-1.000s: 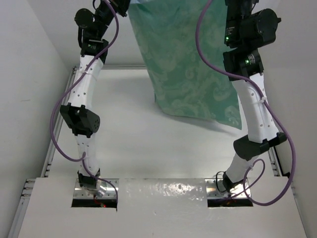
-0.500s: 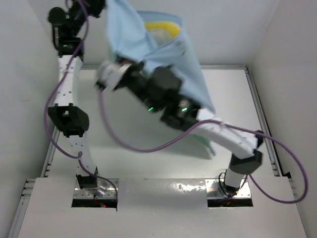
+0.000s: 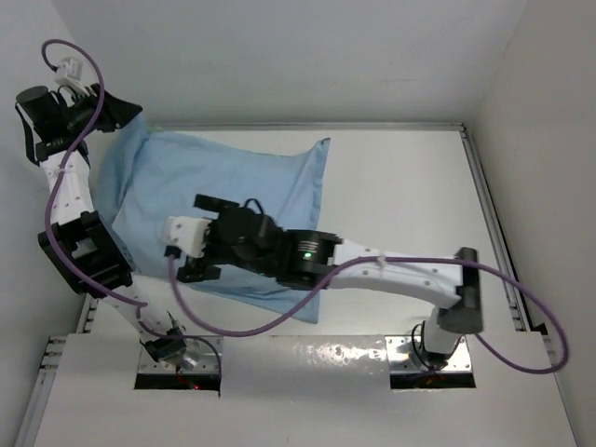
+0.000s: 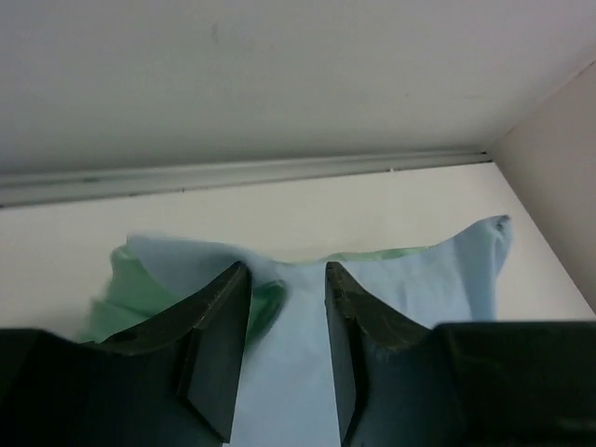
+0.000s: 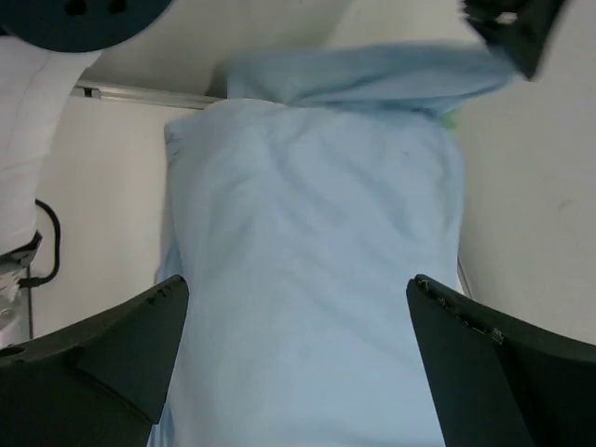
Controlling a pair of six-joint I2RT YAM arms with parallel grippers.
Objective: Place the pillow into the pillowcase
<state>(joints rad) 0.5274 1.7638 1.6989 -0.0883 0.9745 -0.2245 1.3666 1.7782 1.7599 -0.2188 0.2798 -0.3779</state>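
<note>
The pillowcase lies plump, blue face up, on the table, from centre out to 10 o'clock. The pillow itself is hidden. The left gripper is at the case's 10 o'clock corner, jaws narrowly apart, cloth in the gap. The right gripper hovers over its 7 o'clock part, jaws wide, holding nothing.

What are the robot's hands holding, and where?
The right gripper is open and holds nothing. A corner of the pillowcase lies inside the left gripper; whether it is pinched cannot be told.
</note>
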